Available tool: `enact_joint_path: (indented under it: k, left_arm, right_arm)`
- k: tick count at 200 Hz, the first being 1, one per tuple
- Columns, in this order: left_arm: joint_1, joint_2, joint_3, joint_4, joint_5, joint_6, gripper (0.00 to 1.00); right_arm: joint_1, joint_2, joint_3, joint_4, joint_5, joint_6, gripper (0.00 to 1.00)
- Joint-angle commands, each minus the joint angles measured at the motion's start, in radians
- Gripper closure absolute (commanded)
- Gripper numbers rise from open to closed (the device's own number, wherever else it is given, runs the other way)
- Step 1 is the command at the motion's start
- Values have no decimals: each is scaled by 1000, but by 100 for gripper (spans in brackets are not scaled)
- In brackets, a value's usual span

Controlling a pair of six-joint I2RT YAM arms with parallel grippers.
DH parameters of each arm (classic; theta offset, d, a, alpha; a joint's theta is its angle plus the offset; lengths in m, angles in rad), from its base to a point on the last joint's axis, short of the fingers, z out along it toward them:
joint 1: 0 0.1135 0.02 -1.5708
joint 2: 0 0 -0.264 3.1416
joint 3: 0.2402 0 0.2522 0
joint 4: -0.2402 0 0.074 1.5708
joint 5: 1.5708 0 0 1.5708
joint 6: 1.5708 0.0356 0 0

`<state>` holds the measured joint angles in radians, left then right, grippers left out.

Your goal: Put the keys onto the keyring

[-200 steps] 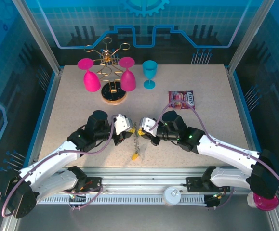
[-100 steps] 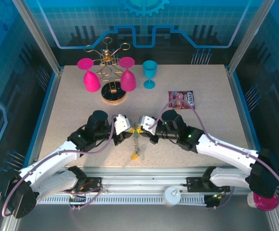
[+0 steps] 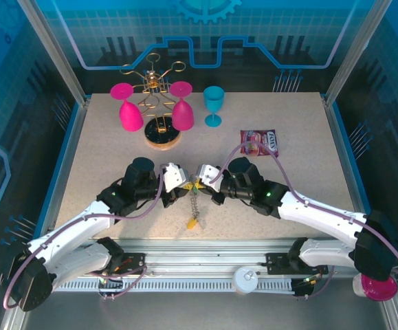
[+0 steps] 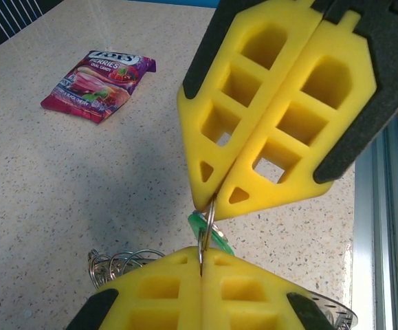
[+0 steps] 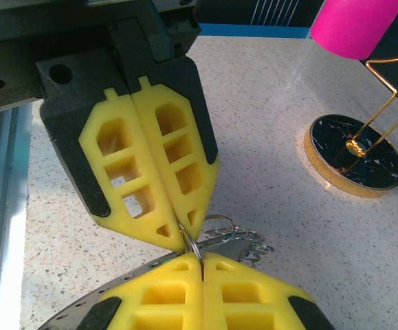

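Meeting tip to tip just below the centre of the top view, the left gripper (image 3: 183,185) and right gripper (image 3: 203,180) each have their yellow pads pressed flat together. Each nips an opposite edge of the thin metal keyring (image 4: 206,227). In the left wrist view the ring stands on edge in the middle of the frame between the two closed claws. A green-headed key (image 4: 219,242) sits just behind it, and coiled wire loops (image 4: 119,265) hang above the speckled table (image 4: 61,179) at lower left. From the top, a short chain (image 3: 195,203) runs from the grippers toward the bottom of the frame, ending at a yellow-headed key (image 3: 192,222). A candy packet (image 3: 259,141) lies right of centre, well apart. The gold glass rack (image 3: 163,137) with pink glasses (image 3: 126,110) stands at upper left.
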<state>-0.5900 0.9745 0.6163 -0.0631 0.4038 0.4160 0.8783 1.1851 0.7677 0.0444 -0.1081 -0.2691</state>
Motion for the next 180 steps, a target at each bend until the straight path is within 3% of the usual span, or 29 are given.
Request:
enact_joint_path:
  k: [1, 56, 180]
  left_arm:
    - [-3, -8, 36, 29, 28, -23, 100]
    - [-3, -5, 33, 43, 23, -28, 100]
    - [-2, -28, 6, 108, -4, -40, 100]
  right_arm:
    - [5, 9, 35, 13, 76, 22, 100]
    - [5, 11, 41, 12, 100, 67, 100]
    - [11, 7, 4, 69, 24, 148, 100]
